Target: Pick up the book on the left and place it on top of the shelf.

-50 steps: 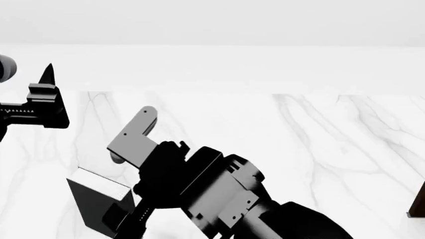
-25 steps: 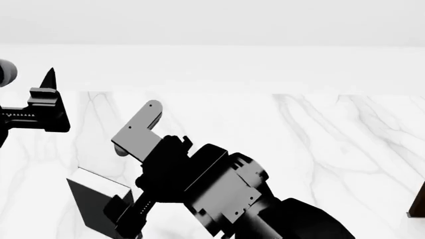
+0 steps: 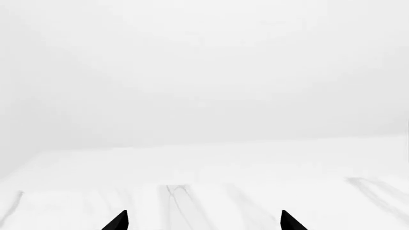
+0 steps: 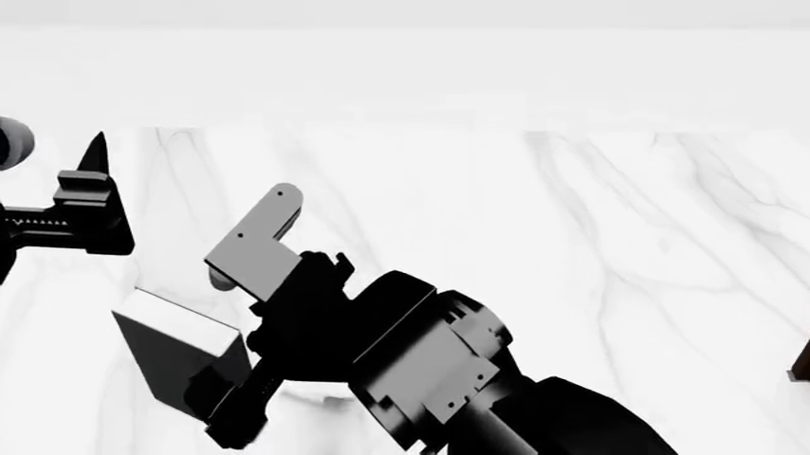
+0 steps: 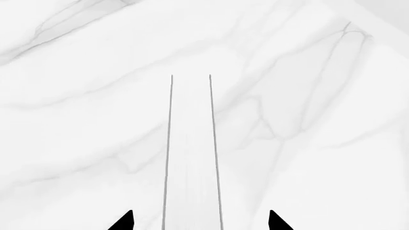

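White marble tabletop (image 4: 570, 246), veined in pale grey, filling most of the head view and ending at a straight far edge below a plain white wall (image 4: 405, 76). Black book (image 4: 171, 355) over the near part of it, white page edges uppermost (resting on the marble or raised off it: not clear). Far right of the book, a dark brown sliver of the shelf (image 4: 801, 365) at the frame's edge.
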Controlling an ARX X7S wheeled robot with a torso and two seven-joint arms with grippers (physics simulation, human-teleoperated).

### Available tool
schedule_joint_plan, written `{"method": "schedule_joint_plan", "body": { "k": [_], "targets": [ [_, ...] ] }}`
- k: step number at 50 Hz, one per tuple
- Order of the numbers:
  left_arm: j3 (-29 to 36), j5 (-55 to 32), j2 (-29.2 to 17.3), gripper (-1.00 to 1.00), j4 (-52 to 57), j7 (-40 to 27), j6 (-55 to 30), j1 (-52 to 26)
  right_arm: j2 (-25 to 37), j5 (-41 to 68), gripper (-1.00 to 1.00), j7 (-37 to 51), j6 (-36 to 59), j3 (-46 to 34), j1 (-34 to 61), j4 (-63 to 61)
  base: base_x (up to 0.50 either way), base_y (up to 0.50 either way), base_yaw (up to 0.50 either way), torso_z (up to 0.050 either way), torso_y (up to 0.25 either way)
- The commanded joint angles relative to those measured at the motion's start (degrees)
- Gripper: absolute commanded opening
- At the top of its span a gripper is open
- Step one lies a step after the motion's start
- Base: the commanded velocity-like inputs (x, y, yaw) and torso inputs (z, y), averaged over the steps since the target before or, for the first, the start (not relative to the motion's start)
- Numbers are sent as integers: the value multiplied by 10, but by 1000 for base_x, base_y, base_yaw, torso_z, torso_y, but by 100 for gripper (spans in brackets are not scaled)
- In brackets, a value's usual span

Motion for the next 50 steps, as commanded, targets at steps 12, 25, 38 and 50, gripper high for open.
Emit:
{"method": "schedule_joint_plan", "body": {
  "k": [12,25,38,50],
  "targets": [
    [-3,-7,-2,100,-3,3,15,7,0,-7,100,-4,-2,-1,-7,1,0,0,0,0,-55],
    [-12,-15,-2,100,-4,4,21,11,0,-10,-100,3,-1,0,-11,-5,0,0,0,0,-12],
    [-13,-22,-5,100,-1,5,19,12,0,-2,-100,3,-7,0,-7,-1,0,0,0,0,0],
    [-10,-25,-5,100,-4,1,11,7,0,1,-100,2,-10,0,-1,2,0,0,0,0,233]
  ]
}}
